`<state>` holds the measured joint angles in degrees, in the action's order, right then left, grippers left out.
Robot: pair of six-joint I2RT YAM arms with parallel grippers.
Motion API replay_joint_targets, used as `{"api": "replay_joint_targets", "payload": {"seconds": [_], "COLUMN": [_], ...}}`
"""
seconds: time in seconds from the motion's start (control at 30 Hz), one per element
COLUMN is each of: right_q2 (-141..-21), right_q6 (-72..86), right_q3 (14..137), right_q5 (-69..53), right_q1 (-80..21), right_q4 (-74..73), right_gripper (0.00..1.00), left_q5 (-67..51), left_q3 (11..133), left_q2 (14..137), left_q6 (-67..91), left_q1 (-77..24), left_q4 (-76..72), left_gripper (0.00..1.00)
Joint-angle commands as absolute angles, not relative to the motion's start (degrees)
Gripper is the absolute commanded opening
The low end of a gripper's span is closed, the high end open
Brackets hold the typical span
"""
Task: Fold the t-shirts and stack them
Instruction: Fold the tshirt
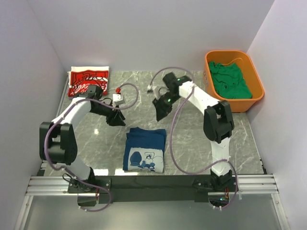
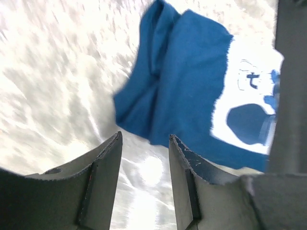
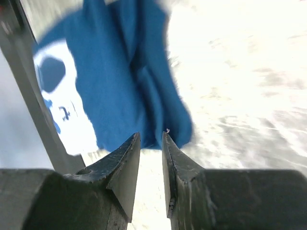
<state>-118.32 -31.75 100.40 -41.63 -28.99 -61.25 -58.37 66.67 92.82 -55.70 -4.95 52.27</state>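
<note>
Left arm (image 1: 76, 111), right arm (image 1: 201, 98), bent toward t-shirt (image 1: 145, 143)

white script on the red t-shirt (image 1: 88, 78) is unreadable.

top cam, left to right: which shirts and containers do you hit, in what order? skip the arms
red t-shirt → navy t-shirt → orange tub, with the green t-shirt inside it.
</note>
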Motion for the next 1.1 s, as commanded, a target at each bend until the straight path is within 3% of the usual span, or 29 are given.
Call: {"api": "replay_joint_targets", "payload": {"seconds": [0.0,0.23,0.87,1.0,1.07], "right_q2": [-118.64,-128.05,-134.56,-134.56,-134.82], "right_q6": [-23.04,-14.16,-1.67,-1.67,-1.76], "right_q3": [104.49,108.11,98.54,95.54,94.49], "right_q5": [-48.16,-52.73,-55.81,-55.37,-55.63], "right_q1": [-27.07,-28.21,-30.67,-31.02,-31.29], "right_q4": [-58.63,-52.74,-39.21,-38.15,-37.71], "right_gripper": [0.32,0.31,0.32,0.32,0.31], "left_q5": [-56.26,-50.89,-48.61,-47.37,-47.72], "left_q3": [66.18,67.05,68.47,69.17,69.34], "left_q2": [88.95,93.51,102.74,103.97,104.06], "left_q6": [-59.23,-62.14,-58.54,-54.84,-55.72], "left_q1": [-8.95,-19.41,-29.18,-29.62,-29.62], "left_q4": [45.71,40.61,38.51,37.18,37.96], "left_gripper": [0.49,0.49,0.47,0.43,0.34]}}
